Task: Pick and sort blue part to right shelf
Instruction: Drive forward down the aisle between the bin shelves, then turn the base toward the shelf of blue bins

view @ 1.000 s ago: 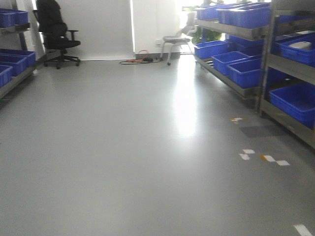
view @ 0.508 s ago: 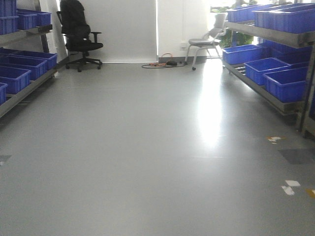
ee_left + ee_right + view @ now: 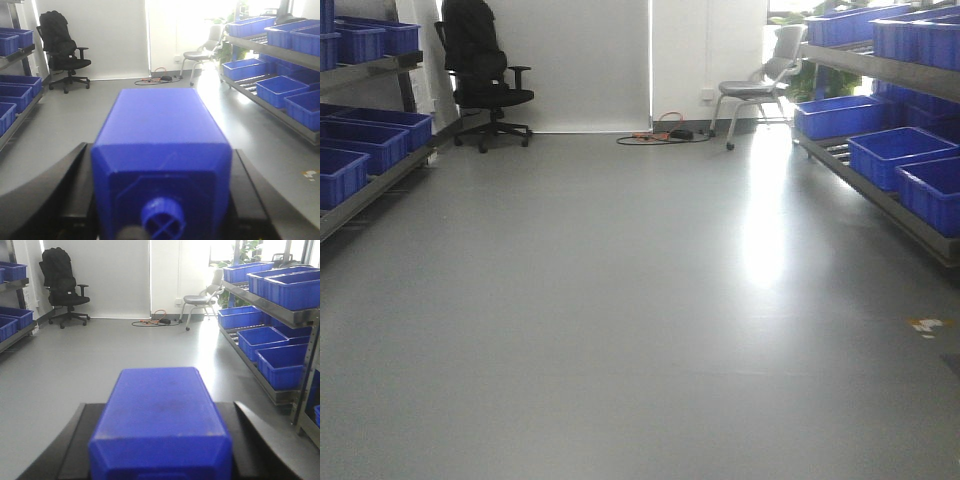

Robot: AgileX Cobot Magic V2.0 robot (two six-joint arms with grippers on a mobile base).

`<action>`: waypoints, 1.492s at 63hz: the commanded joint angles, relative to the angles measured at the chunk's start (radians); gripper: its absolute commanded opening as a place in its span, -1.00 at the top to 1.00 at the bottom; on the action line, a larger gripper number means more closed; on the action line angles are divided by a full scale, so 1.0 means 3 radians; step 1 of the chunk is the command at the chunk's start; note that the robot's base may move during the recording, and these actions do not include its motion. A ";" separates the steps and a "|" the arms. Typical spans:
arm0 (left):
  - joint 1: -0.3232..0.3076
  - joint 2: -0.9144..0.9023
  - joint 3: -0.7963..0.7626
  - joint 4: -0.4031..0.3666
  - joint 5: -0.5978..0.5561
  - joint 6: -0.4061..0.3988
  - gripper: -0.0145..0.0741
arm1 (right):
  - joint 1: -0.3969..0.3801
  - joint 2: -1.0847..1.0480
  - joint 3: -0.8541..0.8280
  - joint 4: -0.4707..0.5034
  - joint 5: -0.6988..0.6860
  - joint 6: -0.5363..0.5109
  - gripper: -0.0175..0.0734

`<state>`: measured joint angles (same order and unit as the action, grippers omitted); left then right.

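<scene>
**Blue part.** The blue part (image 3: pixel 161 125) is off any surface, clamped in the left gripper (image 3: pixel 161 152). The dark fingers (image 3: pixel 57 195) are closed against its two side faces, with no gap visible on either side.

**Orientation.** The round cap (image 3: pixel 161 226) faces back toward the wrist camera and the flat base points forward, away from the arm. The long axis runs along the fingers and appears roughly level with the floor (image 3: pixel 620 300). It points down the aisle, not at either rack.

**Right arm.** The right gripper (image 3: pixel 161 412) pinches a second block (image 3: pixel 160 430) in the same way, with fingers tight on both flanks. Its near end is cut off by the frame, so its type cannot be confirmed.

**Progress.**
- The pick is judged complete, since the part is secured and carried.
- The sort is not done.
- The right shelf (image 3: pixel 880 72) stands along the right side of the aisle, well apart from the part, with its open bins (image 3: pixel 895 155) on the tiers.
- Neither arm appears in the front view, which looks straight down the aisle.

**Remaining, by judgement.**
- Bring the base alongside the right shelf.
- Turn the left arm toward a bin.
- Lower the part over the rim.
- Part the fingers.

**Risk.** The part sits end-on in the grip, so it may tumble on release.
</scene>
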<state>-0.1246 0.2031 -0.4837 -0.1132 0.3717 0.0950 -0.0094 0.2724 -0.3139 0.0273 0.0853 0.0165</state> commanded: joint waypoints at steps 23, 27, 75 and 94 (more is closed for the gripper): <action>-0.0002 0.0037 -0.0105 -0.0011 -0.0300 0.0009 -0.19 | -0.0023 0.0029 -0.0106 0.0006 -0.0303 -0.0020 -0.34; -0.0002 0.0037 -0.0105 -0.0011 -0.0300 0.0009 -0.19 | -0.0023 0.0029 -0.0106 0.0006 -0.0303 -0.0020 -0.34; -0.0002 0.0037 -0.0105 -0.0011 -0.0300 0.0009 -0.19 | -0.0023 0.0029 -0.0106 0.0006 -0.0303 -0.0020 -0.34; -0.0002 0.0037 -0.0105 -0.0011 -0.0300 0.0009 -0.19 | -0.0023 0.0029 -0.0106 0.0006 -0.0303 -0.0020 -0.34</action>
<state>-0.1246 0.2031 -0.4837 -0.1132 0.3717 0.0950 -0.0094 0.2724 -0.3139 0.0273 0.0853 0.0165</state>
